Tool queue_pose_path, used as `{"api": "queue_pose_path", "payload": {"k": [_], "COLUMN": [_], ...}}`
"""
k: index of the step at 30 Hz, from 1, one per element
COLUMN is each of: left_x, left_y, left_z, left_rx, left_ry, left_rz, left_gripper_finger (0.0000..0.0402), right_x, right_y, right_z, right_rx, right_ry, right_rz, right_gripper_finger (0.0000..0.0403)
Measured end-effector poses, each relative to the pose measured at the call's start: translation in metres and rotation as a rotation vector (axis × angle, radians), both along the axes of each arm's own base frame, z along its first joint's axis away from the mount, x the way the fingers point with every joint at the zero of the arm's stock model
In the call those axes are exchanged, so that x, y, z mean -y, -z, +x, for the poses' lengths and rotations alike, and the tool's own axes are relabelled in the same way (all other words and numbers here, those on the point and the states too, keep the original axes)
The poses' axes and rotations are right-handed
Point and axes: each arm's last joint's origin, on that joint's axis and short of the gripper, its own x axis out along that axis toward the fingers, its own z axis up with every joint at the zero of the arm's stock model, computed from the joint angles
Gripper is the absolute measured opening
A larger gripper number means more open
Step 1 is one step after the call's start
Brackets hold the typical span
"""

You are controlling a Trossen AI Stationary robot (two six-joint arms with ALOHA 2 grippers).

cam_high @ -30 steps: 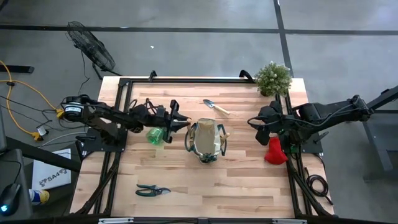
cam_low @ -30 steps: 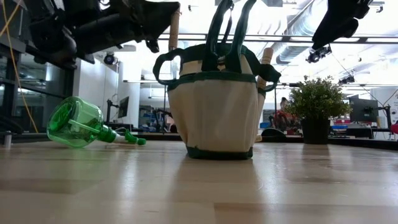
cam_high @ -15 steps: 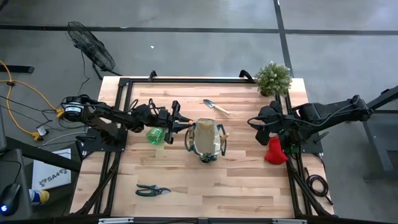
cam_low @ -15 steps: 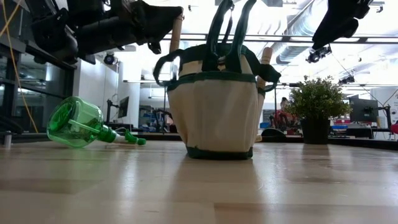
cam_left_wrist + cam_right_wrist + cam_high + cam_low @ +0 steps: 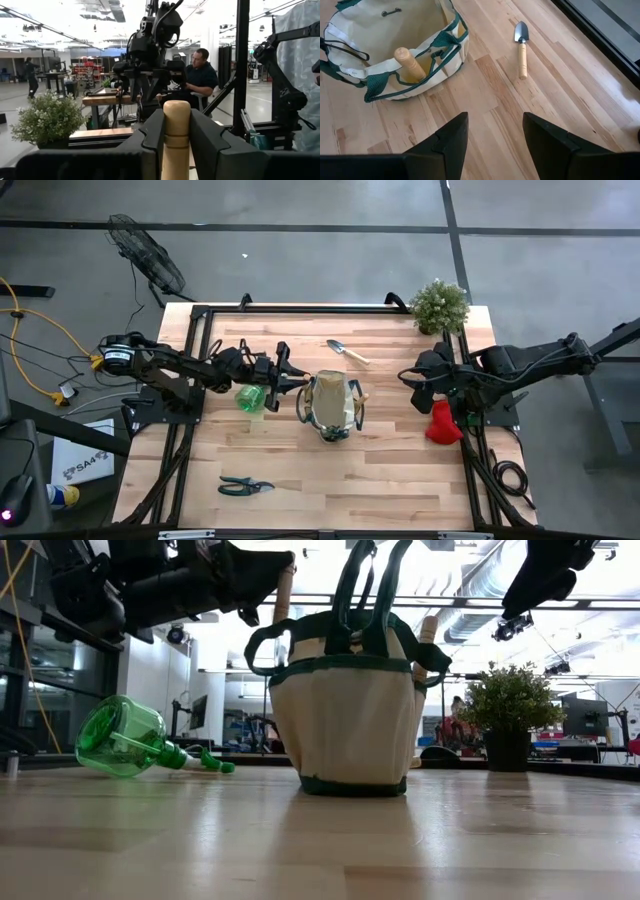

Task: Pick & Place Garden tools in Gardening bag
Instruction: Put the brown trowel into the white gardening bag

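Currently the left gripper [image 5: 290, 374] was closed on a wooden-handled tool [image 5: 176, 135] at the gardening bag [image 5: 332, 408]'s left rim; next, lowering and release. Right gripper [image 5: 412, 377] waited open, empty.

We see a pale, blond-striped wooden table [image 5: 330, 470] in a black frame. On it stands the gardening bag [image 5: 348, 710], cream fabric with dark green trim and handles. Beside it lies a translucent bright green spray bottle [image 5: 125, 737]. A trowel [image 5: 521, 46] shows a silvery grey blade and a light tan wooden handle. The pruners [image 5: 245, 485] are black with a teal tint. A red glove [image 5: 441, 423] lies at the table's edge, and the potted plant [image 5: 510, 700] is pale green in a dark pot.
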Motion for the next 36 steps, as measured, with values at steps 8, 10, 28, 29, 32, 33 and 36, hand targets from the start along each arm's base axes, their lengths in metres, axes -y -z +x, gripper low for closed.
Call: {"api": "queue_pose_path", "payload": {"k": [8,10,28,29,32,33,36], "left_x": [0.000,0.000,-0.002,-0.002,-0.003,-0.004,-0.005], "left_y": [0.000,-0.004,0.006,0.008,0.013,0.012,0.010], "left_z": [0.002,0.007,0.027,0.028,0.030,0.030,0.031], "left_rx": [-0.017,-0.025,-0.132,-0.138,-0.152,-0.150,-0.140], "left_ry": [0.013,0.022,0.035,0.035,0.017,0.001,-0.046], "left_rz": [0.017,0.030,0.013,-0.003,-0.029,-0.043,-0.066], "left_gripper_finger": [0.0061,0.0061,0.0061,0.0061,0.0061,0.0064,0.0099], "right_x": [0.000,0.000,0.000,0.000,0.000,0.000,0.000], "right_y": [0.000,0.000,0.000,0.000,0.000,0.000,0.001], "right_z": [0.000,0.000,0.000,0.000,0.000,0.000,-0.001], "right_rx": [0.000,0.000,-0.003,-0.003,-0.004,-0.004,-0.012], "right_ry": [0.000,0.000,-0.006,-0.006,-0.007,-0.007,-0.008], "right_rz": [0.000,0.000,-0.001,-0.001,-0.002,-0.003,-0.004], "right_gripper_finger": [0.0181,0.0181,0.0181,0.0181,0.0181,0.0181,0.0181]}}
